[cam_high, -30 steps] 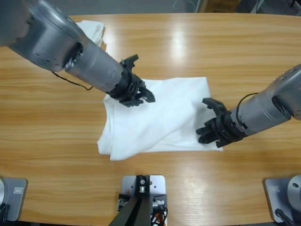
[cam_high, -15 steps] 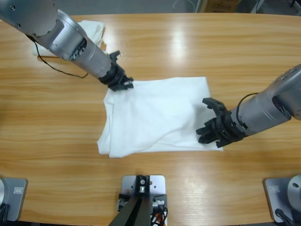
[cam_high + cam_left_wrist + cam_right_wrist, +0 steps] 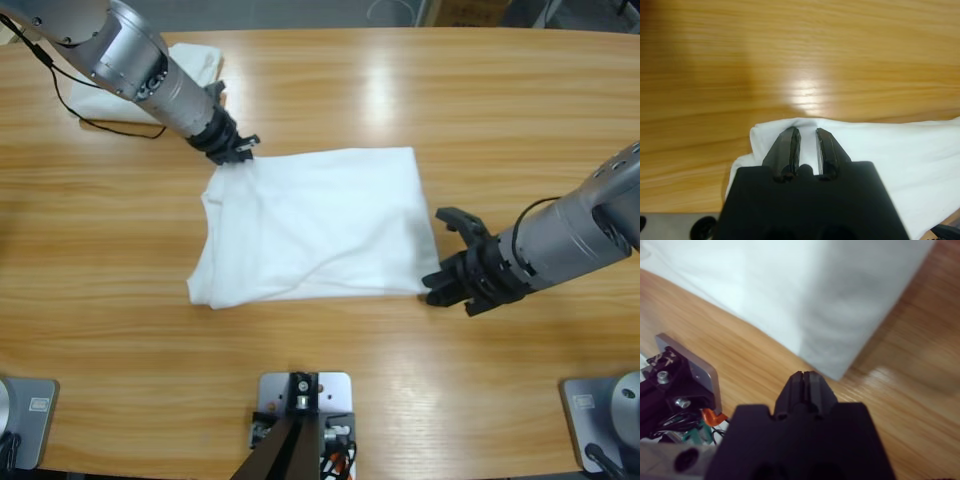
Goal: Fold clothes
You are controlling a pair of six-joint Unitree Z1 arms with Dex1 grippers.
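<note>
While L hand [image 3: 237,152] pinches its corner, T-shirt [image 3: 315,225] lies folded.

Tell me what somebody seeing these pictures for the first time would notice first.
A folded white T-shirt lies in the middle of the long wooden table. The left gripper is at the shirt's far left corner, cloth between its slightly parted jaws. The right gripper rests with jaws shut on bare wood beside the shirt's near right corner. More white cloth lies at the table's far left, behind the left arm.
</note>
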